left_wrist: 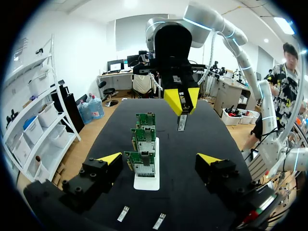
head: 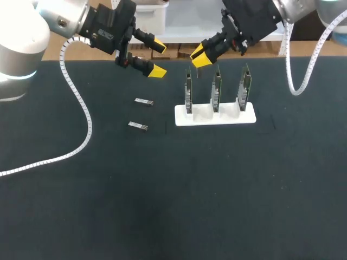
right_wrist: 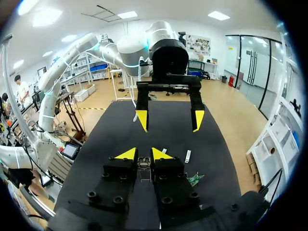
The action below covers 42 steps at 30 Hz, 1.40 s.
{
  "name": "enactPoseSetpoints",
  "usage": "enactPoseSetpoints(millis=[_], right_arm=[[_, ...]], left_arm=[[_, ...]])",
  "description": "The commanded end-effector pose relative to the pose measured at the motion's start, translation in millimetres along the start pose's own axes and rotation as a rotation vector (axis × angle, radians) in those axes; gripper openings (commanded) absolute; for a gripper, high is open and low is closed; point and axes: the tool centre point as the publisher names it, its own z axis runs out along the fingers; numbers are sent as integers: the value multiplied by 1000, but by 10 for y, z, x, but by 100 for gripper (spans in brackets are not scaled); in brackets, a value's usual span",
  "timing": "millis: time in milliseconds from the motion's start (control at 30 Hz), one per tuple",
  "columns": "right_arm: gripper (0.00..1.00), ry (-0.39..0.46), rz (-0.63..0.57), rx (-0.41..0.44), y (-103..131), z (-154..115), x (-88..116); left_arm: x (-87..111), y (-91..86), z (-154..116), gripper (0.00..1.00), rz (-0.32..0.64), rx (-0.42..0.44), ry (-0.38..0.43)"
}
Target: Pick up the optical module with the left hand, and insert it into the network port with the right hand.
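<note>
Clearly, a slim silver optical module (right_wrist: 144, 169) sits pinched between the narrowed fingers of the right gripper (right_wrist: 143, 155). The left wrist view shows it hanging below those yellow tips, near three green network cards (left_wrist: 144, 144) upright in a white holder (left_wrist: 147, 183). The left gripper (head: 158, 57) is spread wide and holds nothing, with two spare modules (head: 144, 101) on the black table (head: 217, 189) under its fingers.

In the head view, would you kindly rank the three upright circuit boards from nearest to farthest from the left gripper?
1. Left board, on the end of the white holder nearest the left gripper.
2. Middle board, centre slot.
3. Right board, far end.
</note>
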Motion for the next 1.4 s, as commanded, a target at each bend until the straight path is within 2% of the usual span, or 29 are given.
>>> enactPoseSetpoints(millis=[33, 500, 1400], right_arm=[[0, -17, -3, -4, -18, -4, 18], [0, -40, -12, -32, -19, 87, 26], [0, -27, -3, -38, -96, 110, 93]], left_arm=[[-12, 3, 0, 100, -3, 1, 6], [-12, 3, 0, 100, -3, 1, 6], [-12, 3, 0, 100, -3, 1, 6]])
